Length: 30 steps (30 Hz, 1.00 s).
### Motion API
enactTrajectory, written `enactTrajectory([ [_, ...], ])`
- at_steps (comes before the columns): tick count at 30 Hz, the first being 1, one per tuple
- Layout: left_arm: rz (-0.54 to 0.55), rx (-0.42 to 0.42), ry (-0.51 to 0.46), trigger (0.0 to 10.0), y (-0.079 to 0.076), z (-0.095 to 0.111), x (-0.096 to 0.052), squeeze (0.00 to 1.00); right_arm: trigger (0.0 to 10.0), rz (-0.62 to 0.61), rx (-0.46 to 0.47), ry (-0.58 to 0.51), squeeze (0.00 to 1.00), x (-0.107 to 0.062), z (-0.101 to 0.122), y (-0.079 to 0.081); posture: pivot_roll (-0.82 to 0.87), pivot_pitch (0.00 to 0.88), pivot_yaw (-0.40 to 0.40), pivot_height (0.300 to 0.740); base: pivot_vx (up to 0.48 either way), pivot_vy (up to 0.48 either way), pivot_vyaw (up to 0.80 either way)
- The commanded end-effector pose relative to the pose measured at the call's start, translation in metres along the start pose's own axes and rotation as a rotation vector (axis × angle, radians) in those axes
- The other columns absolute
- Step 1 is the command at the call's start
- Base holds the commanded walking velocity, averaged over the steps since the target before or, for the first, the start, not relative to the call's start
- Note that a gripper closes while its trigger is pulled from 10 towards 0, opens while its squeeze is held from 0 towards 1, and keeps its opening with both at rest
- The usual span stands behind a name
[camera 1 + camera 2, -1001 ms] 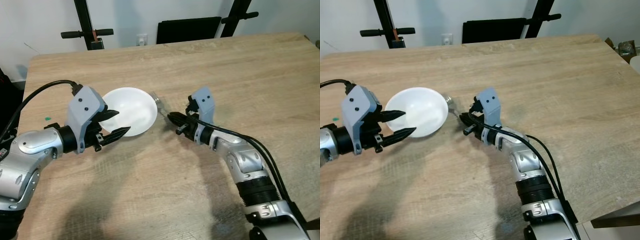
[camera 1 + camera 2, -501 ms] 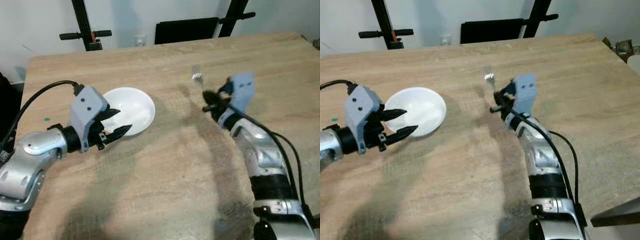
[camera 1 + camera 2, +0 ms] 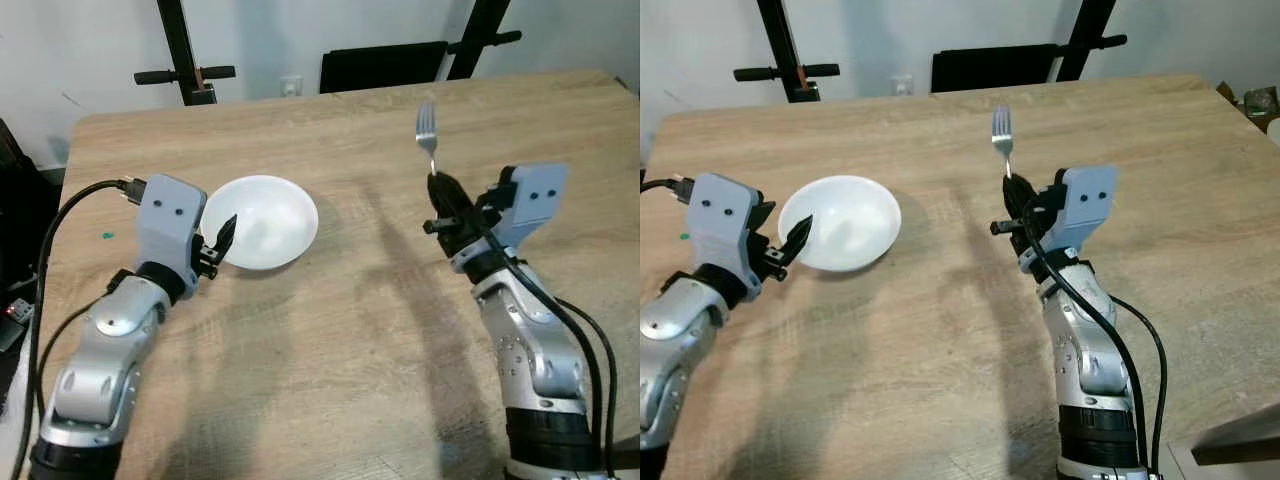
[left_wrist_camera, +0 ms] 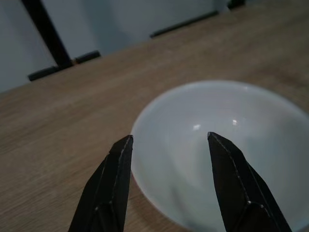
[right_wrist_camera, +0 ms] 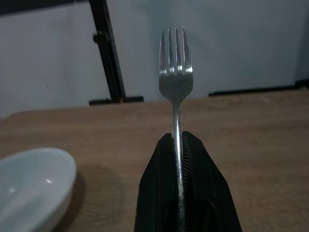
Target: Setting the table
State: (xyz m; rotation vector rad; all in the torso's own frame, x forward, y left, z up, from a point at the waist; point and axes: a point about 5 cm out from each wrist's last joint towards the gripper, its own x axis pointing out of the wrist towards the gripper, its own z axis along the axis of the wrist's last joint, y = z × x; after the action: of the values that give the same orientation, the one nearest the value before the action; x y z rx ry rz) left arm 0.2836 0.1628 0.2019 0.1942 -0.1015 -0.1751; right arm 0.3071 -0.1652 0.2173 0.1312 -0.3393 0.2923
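Observation:
A white bowl (image 3: pixel 264 220) sits on the wooden table (image 3: pixel 330 340), left of centre. My left gripper (image 4: pixel 169 142) is open, its two black fingers pointing at the bowl's near rim from the left without touching it. My right gripper (image 3: pixel 441 188) is raised above the table right of centre, shut on the handle of a silver fork (image 3: pixel 427 128). The fork (image 5: pixel 175 82) is held nearly level, tines forward, well clear of the tabletop.
Black stand legs (image 3: pixel 186 72) and a dark panel (image 3: pixel 382 62) stand behind the table's far edge. Bare tabletop stretches in front of the bowl and to the right of my right arm.
My right gripper lifted the fork from beside the bowl, swung it right and turned it to point forward. The left gripper eased back from over the bowl's rim.

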Motion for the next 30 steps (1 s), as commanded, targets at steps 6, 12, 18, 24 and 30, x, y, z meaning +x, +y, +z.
enactTrajectory([
  [6, 0.087, 0.041, -0.017, 10.0, -0.003, -0.001, -0.001, 0.00, 10.0, -0.012, -0.008, -0.015, 0.00, -0.008, 0.003, -0.003, -0.10, 0.045, 0.055, 0.740, 0.000, 0.000, 0.00],
  [12, 0.132, 0.025, -0.015, 10.0, -0.002, -0.003, 0.003, 0.00, 10.0, -0.020, -0.016, 0.004, 0.00, -0.010, -0.002, -0.004, -0.11, 0.038, 0.049, 0.740, 0.000, 0.000, 0.00],
  [18, 0.162, 0.025, -0.011, 10.0, -0.003, -0.006, 0.005, 0.00, 10.0, -0.021, -0.013, 0.030, 0.00, -0.010, -0.008, -0.003, -0.10, 0.039, 0.039, 0.740, 0.000, 0.000, 0.00],
  [24, 0.170, 0.028, -0.006, 10.0, -0.003, -0.007, 0.004, 0.00, 10.0, -0.023, -0.011, 0.046, 0.00, -0.010, -0.012, -0.004, -0.09, 0.047, 0.033, 0.740, -0.311, 0.000, 0.00],
  [30, 0.171, 0.025, -0.007, 10.0, -0.003, -0.007, 0.003, 0.00, 10.0, -0.025, -0.006, 0.058, 0.00, -0.011, -0.015, -0.004, -0.09, 0.052, 0.032, 0.740, -0.338, 0.000, 0.00],
])
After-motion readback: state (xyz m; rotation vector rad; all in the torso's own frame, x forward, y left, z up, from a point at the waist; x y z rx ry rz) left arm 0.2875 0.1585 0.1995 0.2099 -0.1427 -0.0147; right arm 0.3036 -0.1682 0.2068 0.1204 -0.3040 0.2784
